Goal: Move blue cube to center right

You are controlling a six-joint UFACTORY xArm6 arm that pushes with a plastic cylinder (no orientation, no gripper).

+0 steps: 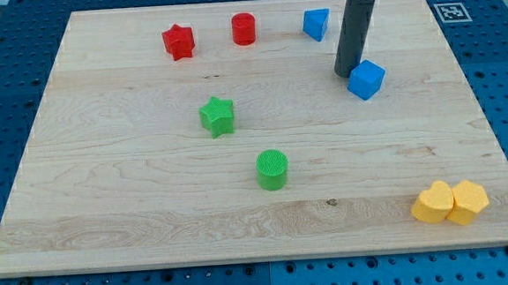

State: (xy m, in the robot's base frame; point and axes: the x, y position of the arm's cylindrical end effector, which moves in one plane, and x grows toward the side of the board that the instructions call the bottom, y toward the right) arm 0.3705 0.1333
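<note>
Board: wooden table top (pixel 150 184) on a blue perforated base, wide bare wood across the middle and lower left.
Blue cube (pixel 367 79): upper right, open wood below it and to its right.
Rod: upright, entering from the top edge.
My tip (pixel 348 73): touching the cube's left side.
Jaws: none, a bare rod holding nothing.
Others: blue block (pixel 317 24) top right, yellow blocks (pixel 450 202) lower right.

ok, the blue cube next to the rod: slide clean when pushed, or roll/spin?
The blue cube probably slides rather than rolls: flat faces on the smooth wooden board. It sits corner-on to the view, and my tip is at its left edge, so an off-centre push may spin it. It looks small, likely light.
</note>
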